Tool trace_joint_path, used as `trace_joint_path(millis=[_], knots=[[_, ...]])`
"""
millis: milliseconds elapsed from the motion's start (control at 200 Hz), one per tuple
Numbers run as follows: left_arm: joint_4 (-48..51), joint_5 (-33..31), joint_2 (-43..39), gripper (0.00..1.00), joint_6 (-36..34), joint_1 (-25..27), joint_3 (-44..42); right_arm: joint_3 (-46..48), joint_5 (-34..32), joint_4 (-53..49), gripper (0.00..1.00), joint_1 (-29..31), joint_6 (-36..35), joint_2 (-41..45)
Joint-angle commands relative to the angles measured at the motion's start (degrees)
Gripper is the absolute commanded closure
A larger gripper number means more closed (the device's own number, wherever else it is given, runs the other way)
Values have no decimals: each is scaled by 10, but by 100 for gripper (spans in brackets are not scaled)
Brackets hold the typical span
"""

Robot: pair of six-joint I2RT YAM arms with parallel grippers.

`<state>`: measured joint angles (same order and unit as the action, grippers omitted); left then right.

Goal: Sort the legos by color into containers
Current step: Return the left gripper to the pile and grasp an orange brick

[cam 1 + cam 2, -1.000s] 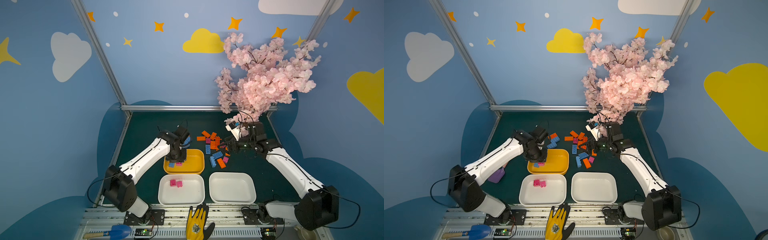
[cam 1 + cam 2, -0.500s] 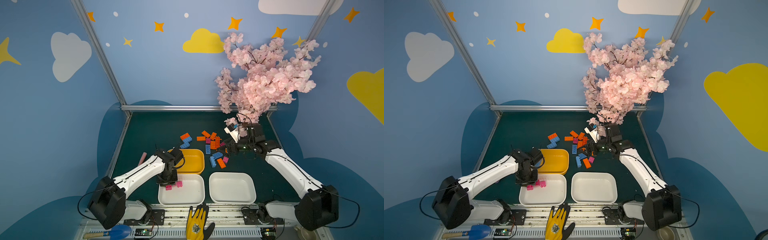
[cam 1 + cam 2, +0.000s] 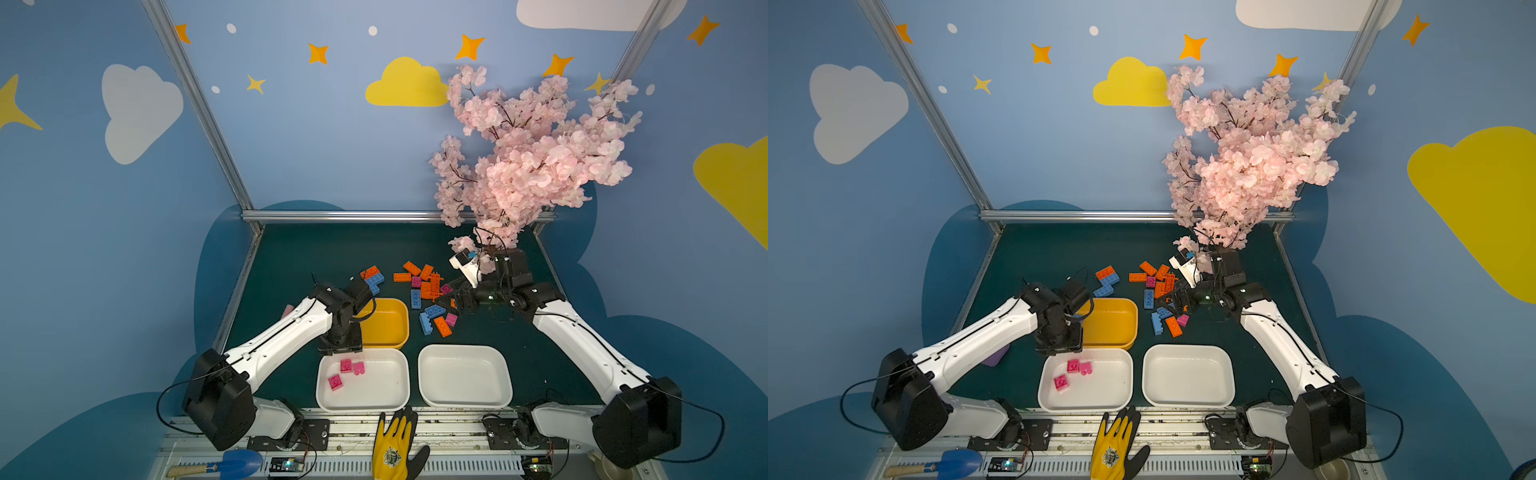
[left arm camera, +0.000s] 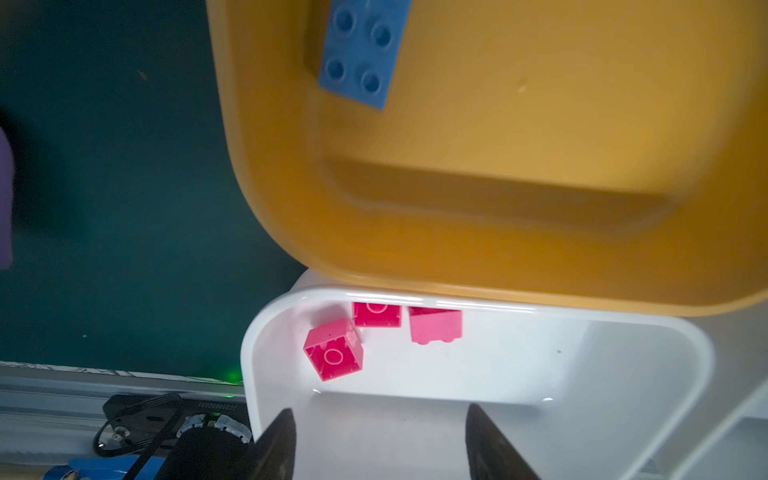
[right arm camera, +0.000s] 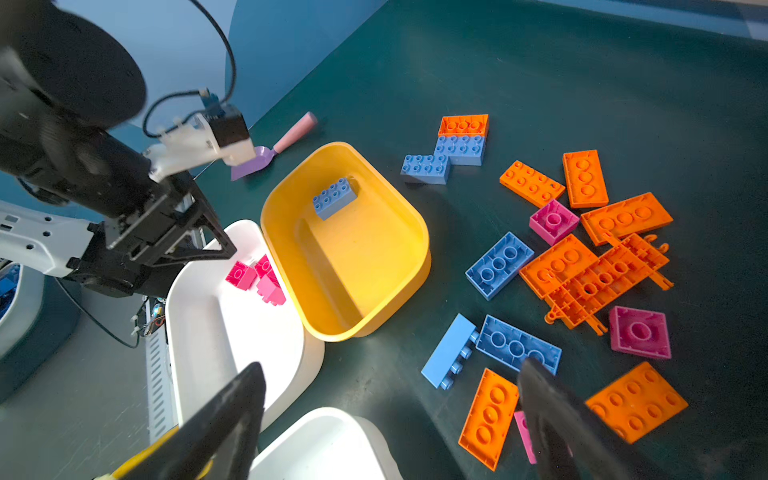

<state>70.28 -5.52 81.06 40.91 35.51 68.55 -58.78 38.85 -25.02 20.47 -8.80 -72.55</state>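
My left gripper hangs open and empty over the back left corner of the left white tray, also seen from above. Three pink legos lie in that corner. The yellow tray behind it holds one blue brick. The right white tray has nothing in it. My right gripper stands open and empty above the right edge of the loose pile of orange, blue and pink legos, which includes an orange lattice piece.
A joined orange-and-blue group lies behind the yellow tray. A purple scoop rests left of it. A pink blossom tree overhangs the back right. A yellow glove and a blue trowel lie on the front rail.
My left arm swung from the back of the yellow tray to the left white tray and opened; a third pink brick now lies there. The right arm has barely moved.
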Motion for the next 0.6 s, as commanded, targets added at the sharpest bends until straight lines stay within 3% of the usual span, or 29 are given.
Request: trace_joint_path(millis=[0,315,456,596], knots=[[5,-68,42,32,-106,-22,67,4,1,7,6,0,7,7],[-122,-83,245,27,-350,-157,231,-13,-8,18,6,-3,6,-3],[-179,-68,325,26,-422,-179,286,-18,-10,17,6,-5,4,-6],[-171,-57,415,25,-480,-184,356,-17,-12,13,6,-7,3,-6]])
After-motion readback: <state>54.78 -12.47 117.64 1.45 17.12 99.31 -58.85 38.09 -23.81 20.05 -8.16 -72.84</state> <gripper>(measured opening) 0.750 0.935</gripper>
